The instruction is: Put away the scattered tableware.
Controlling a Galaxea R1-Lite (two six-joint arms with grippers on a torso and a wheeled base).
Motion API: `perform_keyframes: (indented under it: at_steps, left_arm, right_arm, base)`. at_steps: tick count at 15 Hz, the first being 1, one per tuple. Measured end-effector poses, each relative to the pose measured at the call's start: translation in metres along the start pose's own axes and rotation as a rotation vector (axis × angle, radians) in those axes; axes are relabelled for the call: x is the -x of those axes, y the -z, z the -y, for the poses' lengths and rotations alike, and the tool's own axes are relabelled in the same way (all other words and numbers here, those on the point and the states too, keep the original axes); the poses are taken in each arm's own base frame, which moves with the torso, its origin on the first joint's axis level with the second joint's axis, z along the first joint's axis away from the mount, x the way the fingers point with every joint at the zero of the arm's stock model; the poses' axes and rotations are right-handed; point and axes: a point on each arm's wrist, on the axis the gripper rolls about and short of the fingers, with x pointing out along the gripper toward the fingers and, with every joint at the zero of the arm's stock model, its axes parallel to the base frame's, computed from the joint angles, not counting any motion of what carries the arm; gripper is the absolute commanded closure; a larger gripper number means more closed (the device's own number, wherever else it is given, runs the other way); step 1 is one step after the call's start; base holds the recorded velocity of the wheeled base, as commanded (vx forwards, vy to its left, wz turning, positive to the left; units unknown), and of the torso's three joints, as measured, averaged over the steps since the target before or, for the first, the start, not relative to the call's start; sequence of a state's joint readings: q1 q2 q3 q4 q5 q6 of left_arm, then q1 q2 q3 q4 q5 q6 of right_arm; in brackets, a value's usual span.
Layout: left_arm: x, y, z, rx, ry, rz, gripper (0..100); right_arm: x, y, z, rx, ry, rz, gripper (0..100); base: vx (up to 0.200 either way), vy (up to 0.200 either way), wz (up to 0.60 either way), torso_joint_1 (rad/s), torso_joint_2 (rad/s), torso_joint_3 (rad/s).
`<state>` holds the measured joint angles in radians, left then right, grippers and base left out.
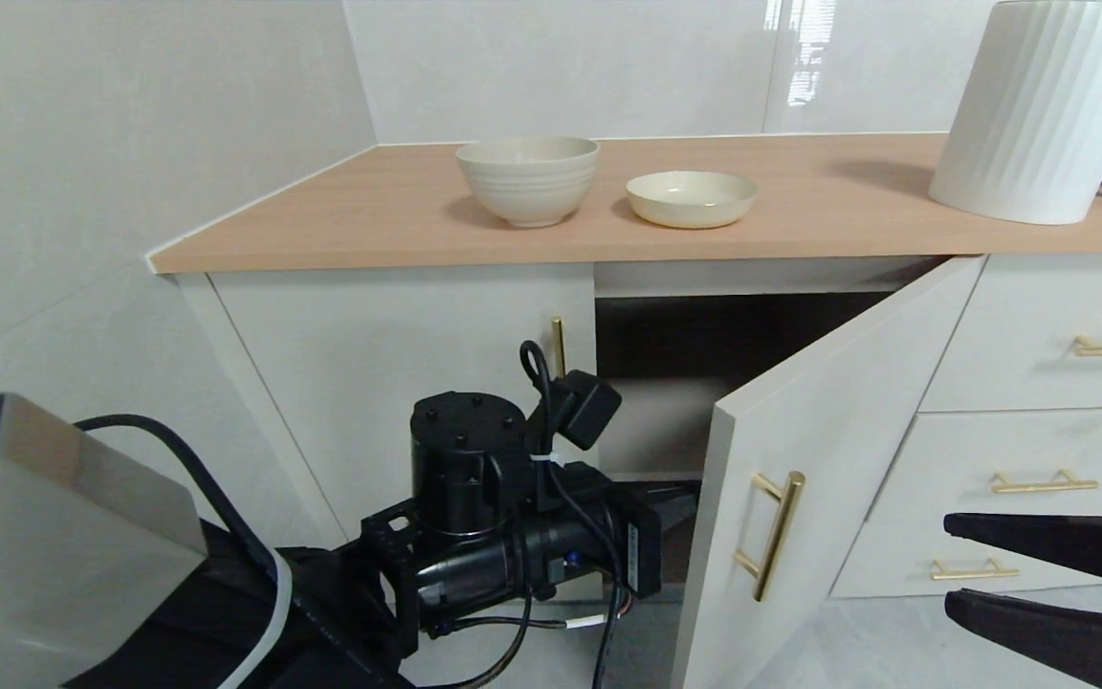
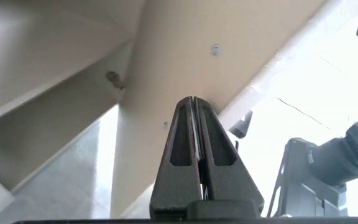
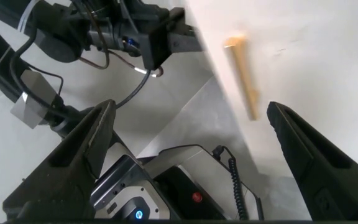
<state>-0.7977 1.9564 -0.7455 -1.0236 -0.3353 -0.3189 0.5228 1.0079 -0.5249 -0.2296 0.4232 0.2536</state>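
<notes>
Bowl (image 1: 528, 180) + shallow dish (image 1: 692, 198), head view: both on countertop (image 1: 321, 230), side by side, apart, untouched. Cabinet door (image 1: 828, 431) stands open below; we judge cupboard readied as stowage. Right gripper (image 1: 949, 562) low beside door, fingers spread, empty.
L wrist: left gripper (image 2: 193, 102) pressed together, nothing pinched, close to pale cabinet panels.
R wrist: gold handle (image 3: 242, 78) near spread jaws; prob. door-work, pickup not yet begun.

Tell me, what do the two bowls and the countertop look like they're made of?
The deep bowl looks like glazed ceramic: cream, softly shiny, with ridged rings round its side. The shallow dish seems the same, smooth and glossy inside, though plastic is possible. The countertop looks like matte wood or wood-look laminate, tan with faint grain.
</notes>
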Motion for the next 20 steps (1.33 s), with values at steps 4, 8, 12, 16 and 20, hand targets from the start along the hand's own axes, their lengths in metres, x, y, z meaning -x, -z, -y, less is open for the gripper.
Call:
perform_keyframes:
  at_steps: [4, 8, 12, 16, 20]
  left_arm:
    - [-0.013, 0.003, -0.006, 0.003, -0.003, -0.006, 100]
    - [-0.025, 0.002, -0.006, 0.006, 0.002, -0.021, 100]
    - [-0.035, -0.007, -0.002, 0.021, -0.004, -0.073, 100]
    - [-0.046, -0.019, 0.004, 0.023, 0.002, -0.088, 100]
    - [-0.059, -0.024, 0.012, 0.016, 0.023, -0.093, 100]
  right_arm:
    - [0.0, 0.0, 0.0, 0.0, 0.001, 0.0, 0]
    - [0.0, 0.001, 0.0, -0.001, 0.002, -0.003, 0]
    - [0.001, 0.001, 0.0, 0.002, 0.001, 0.001, 0]
    - [0.005, 0.0, -0.002, 0.01, -0.002, 0.017, 0]
    - [0.009, -0.001, -0.005, 0.02, -0.009, 0.037, 0]
  base:
    - [0.0, 0.0, 0.0, 0.0, 0.0, 0.0]
    - [0.0, 0.0, 0.0, 0.0, 0.0, 0.0]
    - [-0.05, 0.0, 0.0, -0.001, 0.0, 0.001]
    - [-0.1, 0.0, 0.0, 0.007, 0.0, 0.0]
    - [0.0, 0.0, 0.0, 0.0, 0.0, 0.0]
